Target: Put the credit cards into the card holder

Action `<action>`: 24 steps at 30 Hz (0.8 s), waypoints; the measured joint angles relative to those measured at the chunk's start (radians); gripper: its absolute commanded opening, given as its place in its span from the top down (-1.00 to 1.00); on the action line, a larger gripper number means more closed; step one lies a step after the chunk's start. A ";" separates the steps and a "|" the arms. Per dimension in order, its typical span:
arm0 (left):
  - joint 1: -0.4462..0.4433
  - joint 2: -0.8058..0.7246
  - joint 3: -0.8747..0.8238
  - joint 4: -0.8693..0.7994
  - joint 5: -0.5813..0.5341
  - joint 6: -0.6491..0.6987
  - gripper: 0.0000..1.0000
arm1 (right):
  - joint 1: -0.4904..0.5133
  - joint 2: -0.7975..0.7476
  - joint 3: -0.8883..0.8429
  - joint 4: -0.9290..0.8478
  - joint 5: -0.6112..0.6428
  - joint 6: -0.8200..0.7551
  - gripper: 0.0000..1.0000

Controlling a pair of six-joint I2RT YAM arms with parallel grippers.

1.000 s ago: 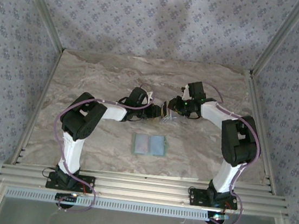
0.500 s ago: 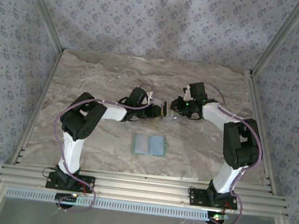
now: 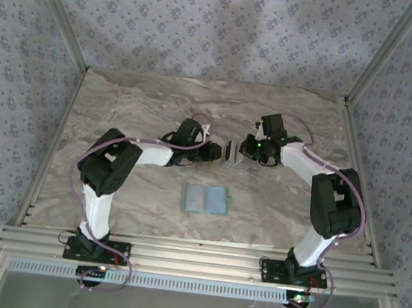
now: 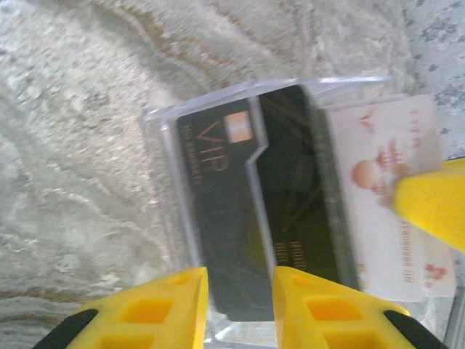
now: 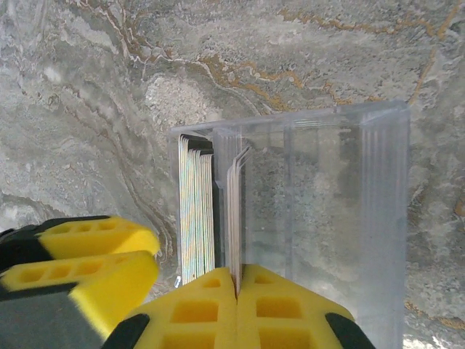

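Note:
A clear plastic box of credit cards stands between both grippers at mid-table. My right gripper is shut on a few thin cards standing on edge beside the packed stack. In the left wrist view a black VIP card fills the box's face and a white card sticks out under a right finger. My left gripper is slightly open at that face, nothing pinched; its fingers sit beside the box wall. The sage-green card holder lies open and flat nearer the bases.
The marble tabletop is bounded by aluminium rails in front and patterned walls around. The right half of the clear box holds no cards. Open table lies on both sides of the holder.
The right arm's elbow has swung outward to the right. The box has turned more upright, but its dark face still shows from above. The left arm has barely shifted.

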 measured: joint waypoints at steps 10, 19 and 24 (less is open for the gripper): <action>-0.060 -0.062 0.049 -0.053 -0.008 0.032 1.00 | -0.002 -0.013 -0.016 -0.009 0.024 0.000 1.00; -0.065 0.021 0.177 -0.059 0.047 0.006 1.00 | -0.013 -0.013 -0.027 -0.009 0.024 0.000 1.00; -0.078 0.059 0.186 -0.060 0.061 -0.001 1.00 | -0.026 -0.032 -0.040 -0.008 0.017 0.009 1.00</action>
